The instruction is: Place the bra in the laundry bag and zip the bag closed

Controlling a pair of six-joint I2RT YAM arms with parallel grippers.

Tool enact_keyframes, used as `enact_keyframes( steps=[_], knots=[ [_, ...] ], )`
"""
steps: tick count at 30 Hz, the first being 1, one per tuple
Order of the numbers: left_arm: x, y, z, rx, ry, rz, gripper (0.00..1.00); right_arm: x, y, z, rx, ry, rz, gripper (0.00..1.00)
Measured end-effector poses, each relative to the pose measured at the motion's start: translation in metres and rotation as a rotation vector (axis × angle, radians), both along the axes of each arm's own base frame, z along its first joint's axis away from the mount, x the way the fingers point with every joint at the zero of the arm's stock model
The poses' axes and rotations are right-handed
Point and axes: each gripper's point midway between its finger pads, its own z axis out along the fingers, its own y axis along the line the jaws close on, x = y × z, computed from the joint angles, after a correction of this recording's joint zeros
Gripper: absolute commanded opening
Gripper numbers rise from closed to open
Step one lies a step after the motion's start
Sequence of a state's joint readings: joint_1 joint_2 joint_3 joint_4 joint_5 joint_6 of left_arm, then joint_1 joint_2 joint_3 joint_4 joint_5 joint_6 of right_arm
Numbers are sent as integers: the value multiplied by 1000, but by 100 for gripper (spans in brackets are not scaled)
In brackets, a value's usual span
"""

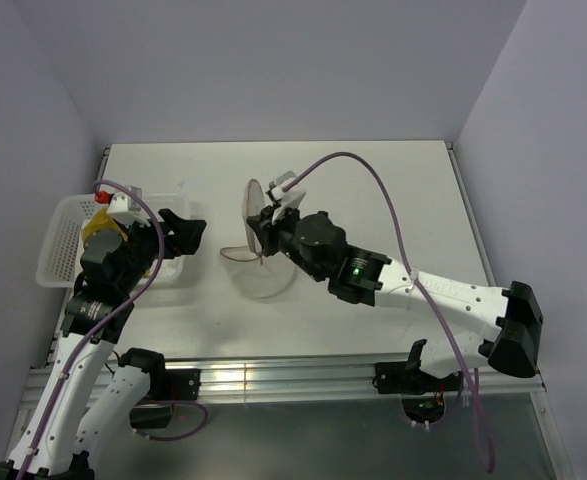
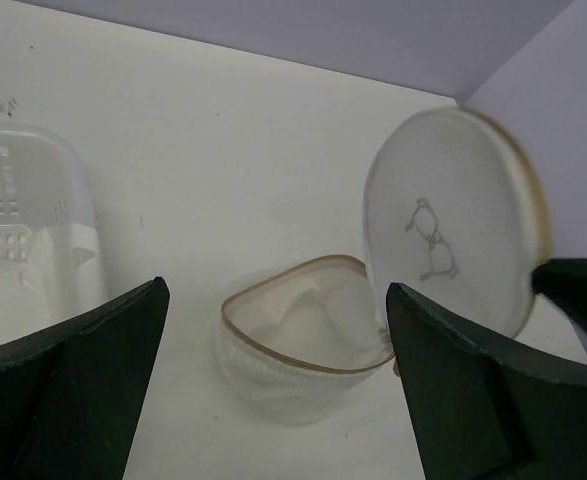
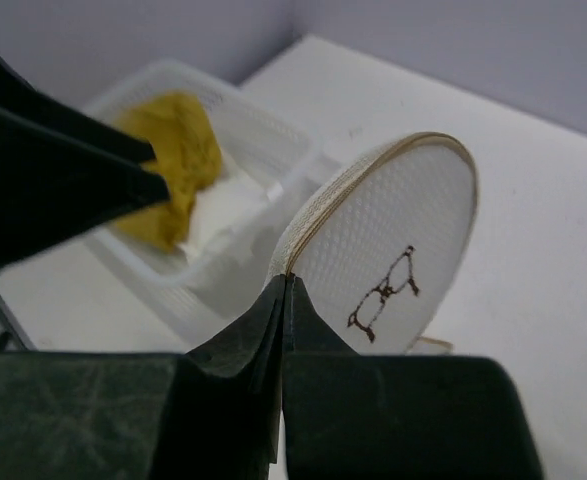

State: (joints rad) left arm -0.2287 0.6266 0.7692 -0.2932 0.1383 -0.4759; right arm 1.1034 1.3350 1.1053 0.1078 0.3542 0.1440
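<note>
Over the tabletop (image 1: 393,190), seen from above, the right jaws are pinched tight on the rim of the lid (image 1: 254,205), which stands upright just above the open laundry bag (image 1: 265,276). Well apart from them, the left jaws gape wide and hold nothing; the basket (image 1: 58,235) sits behind them, with the bra (image 1: 100,238) inside it.

From the left wrist, the bag (image 2: 303,340) lies ahead between the spread jaws, mouth open, with the lid (image 2: 453,230) standing ahead and right.

From the right wrist, the closed jaws clamp the lid's rim; the bra (image 3: 173,160) and basket (image 3: 273,140) lie beyond, to their left.
</note>
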Motion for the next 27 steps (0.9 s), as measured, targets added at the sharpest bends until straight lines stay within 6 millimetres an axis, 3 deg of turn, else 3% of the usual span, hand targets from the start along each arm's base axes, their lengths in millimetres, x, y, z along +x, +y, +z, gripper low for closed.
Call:
enact_keyframes(
  steps=[3, 5, 8, 10, 13, 16, 19, 20, 23, 27],
  knots=[
    [1, 0, -1, 1, 5, 0, 97, 1, -12, 36, 117, -58, 6, 0],
    [2, 0, -3, 1, 10, 0, 97, 6, -33, 50, 201, -90, -10, 0],
    [4, -2, -6, -6, 30, -2, 97, 19, -73, 40, 306, -82, -52, 0],
    [5, -5, -10, -18, 51, -14, 97, 32, -106, 10, 350, -36, -119, 0],
    [7, -12, -18, -44, 87, -37, 97, 48, -148, -62, 341, 94, -255, 0],
    [7, -18, -29, -81, 123, -57, 96, 41, -165, -127, 317, 247, -327, 4],
    [6, -26, -49, -117, 178, -77, 95, 39, -176, -154, 323, 343, -420, 24],
    [6, -28, -56, -121, 199, -81, 95, 40, -182, -157, 330, 355, -459, 44],
    [2, -37, -72, -118, 258, -102, 95, 42, -199, -167, 326, 382, -568, 78],
    [1, -38, -73, -102, 266, -90, 94, 42, -222, -167, 283, 370, -678, 84]
  ],
)
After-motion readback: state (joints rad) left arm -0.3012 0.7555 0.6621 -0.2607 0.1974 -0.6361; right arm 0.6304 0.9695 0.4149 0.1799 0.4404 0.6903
